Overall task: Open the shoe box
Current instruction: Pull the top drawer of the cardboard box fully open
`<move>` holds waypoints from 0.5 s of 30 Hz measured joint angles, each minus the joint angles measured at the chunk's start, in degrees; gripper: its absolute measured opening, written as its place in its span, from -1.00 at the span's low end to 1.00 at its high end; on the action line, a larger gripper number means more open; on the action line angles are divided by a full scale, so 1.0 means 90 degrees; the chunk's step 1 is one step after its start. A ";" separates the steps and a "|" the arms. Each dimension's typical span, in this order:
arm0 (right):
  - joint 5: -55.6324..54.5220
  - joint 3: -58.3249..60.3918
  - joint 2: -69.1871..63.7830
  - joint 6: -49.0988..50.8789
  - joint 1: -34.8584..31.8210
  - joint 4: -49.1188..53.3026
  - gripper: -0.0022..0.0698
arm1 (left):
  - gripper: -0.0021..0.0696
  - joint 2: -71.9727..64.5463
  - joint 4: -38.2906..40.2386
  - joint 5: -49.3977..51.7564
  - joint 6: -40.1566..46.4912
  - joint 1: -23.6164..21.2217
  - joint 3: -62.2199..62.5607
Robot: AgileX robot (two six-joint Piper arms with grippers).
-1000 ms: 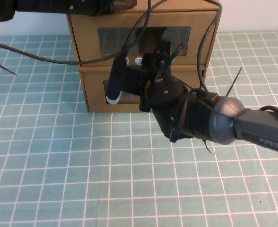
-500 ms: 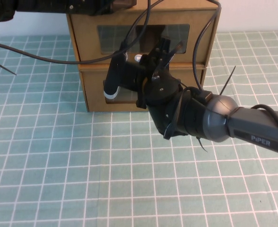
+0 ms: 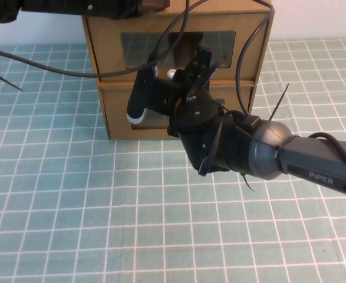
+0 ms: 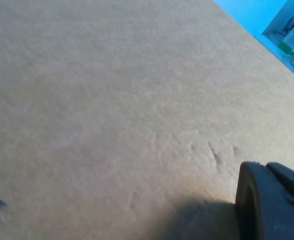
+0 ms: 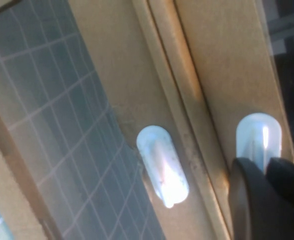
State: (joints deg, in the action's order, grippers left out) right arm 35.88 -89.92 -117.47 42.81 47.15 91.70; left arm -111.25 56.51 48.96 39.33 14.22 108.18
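Two cardboard boxes sit stacked at the far side of the green grid mat (image 3: 72,206), both closed. The right gripper (image 3: 205,62) is at their fronts, by the seam between the upper shoe box (image 3: 105,44) and the lower shoe box (image 3: 115,115). Its jaws are nearly together, pinching the end of a white pull tab (image 5: 259,132). A second tab (image 5: 163,167) sits just beside it, free. Which box the pinched tab belongs to is unclear. The left gripper (image 4: 269,197) is close over the top of the upper shoe box; open or closed, cannot tell.

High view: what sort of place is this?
Likely a robot lab bench: green grid mat, two stacked windowed cardboard shoe boxes, cabled Piper arm. Right gripper is shut on a white pull tab; left gripper hangs over the box top.
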 joint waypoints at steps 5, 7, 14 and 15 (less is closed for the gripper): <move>0.0153 0.0051 -0.0011 0.0109 0.0086 0.0051 -0.89 | -0.96 -0.0027 -0.0038 0.0039 -0.0055 0.0000 0.0059; 0.0192 0.0212 0.0033 0.0351 0.0113 0.0346 -0.89 | -0.96 -0.0027 -0.0038 0.0038 -0.0071 0.0000 0.0059; 0.0181 0.1106 0.0579 0.0659 0.0284 0.0666 -0.90 | -0.96 -0.0027 -0.0090 0.0052 -0.0070 0.0012 0.0059; 0.0171 0.1261 0.0690 0.0711 0.0338 0.0666 -0.90 | -0.96 -0.0027 -0.0090 0.0052 -0.0070 0.0012 0.0059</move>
State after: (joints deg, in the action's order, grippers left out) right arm 37.43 -78.57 -111.26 49.21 50.20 97.69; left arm -111.50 55.70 49.42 38.71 14.33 108.71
